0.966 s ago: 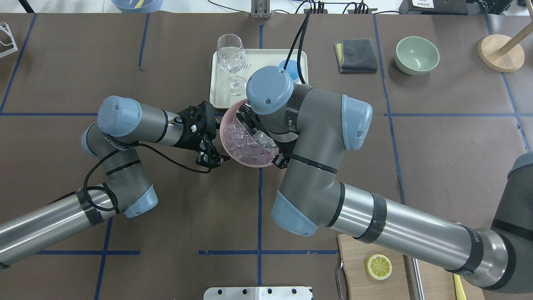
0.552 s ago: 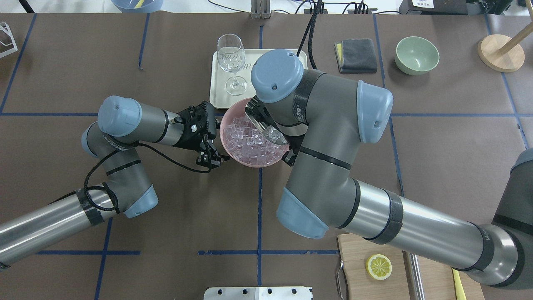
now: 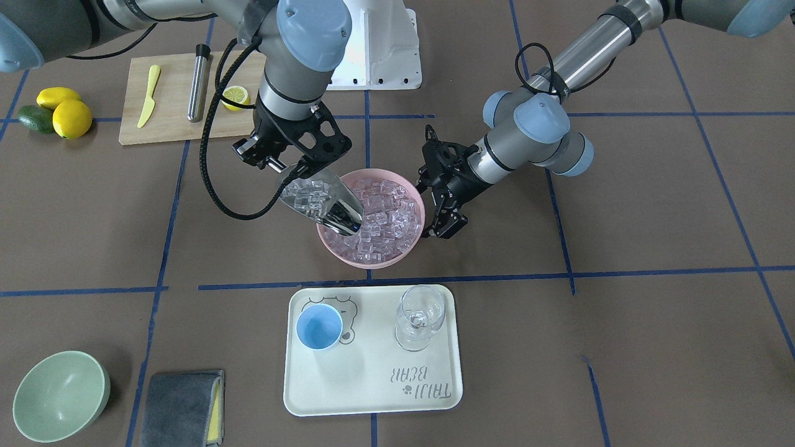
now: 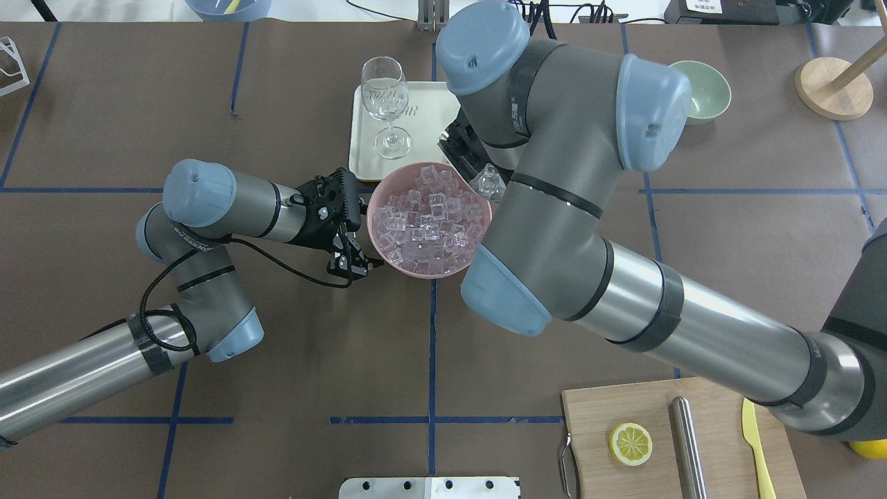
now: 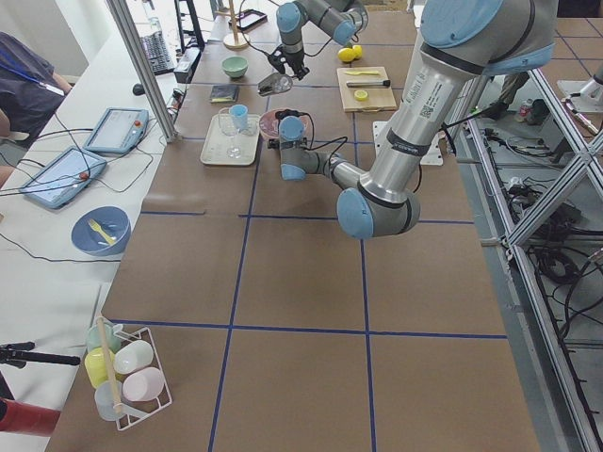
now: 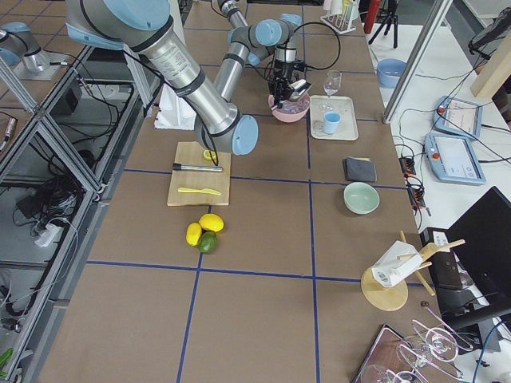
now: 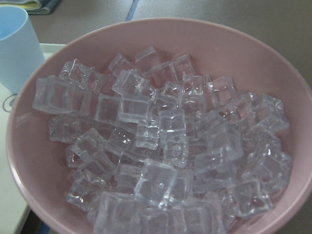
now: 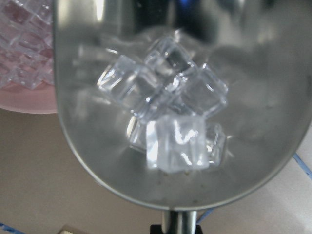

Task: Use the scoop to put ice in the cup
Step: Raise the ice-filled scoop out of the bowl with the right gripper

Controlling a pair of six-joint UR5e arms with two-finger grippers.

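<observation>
**Loaded scoop held at the bowl's edge, cup on the tray**

The right gripper (image 3: pixel 287 167) was pinching the short handle of the scoop (image 3: pixel 320 202), with its fingers pressed on it from both sides. In the front-facing view the trough pointed toward 5 o'clock. Its tip lay over the ice in the pink bowl (image 3: pixel 372 262). Several cubes of ice (image 8: pixel 165 112) sat inside the trough. In the right wrist view the bowl showed only at the 10 o'clock corner, and brown table (image 3: pixel 621 217) showed below the scoop. A big pile of the ice filled the bowl.

The left gripper (image 3: pixel 444 226) was at the bowl's 3 o'clock side, just beside the rim. Its fingers were spread, not closed on the rim.

The cup (image 3: pixel 318 327) stood upright at 7 o'clock from the bowl, well apart from the scoop. It was on the cream tray (image 3: pixel 372 397), in the tray's 10 o'clock part. A wine glass (image 3: pixel 420 316) stood on the same tray at 3 o'clock from the cup.
</observation>
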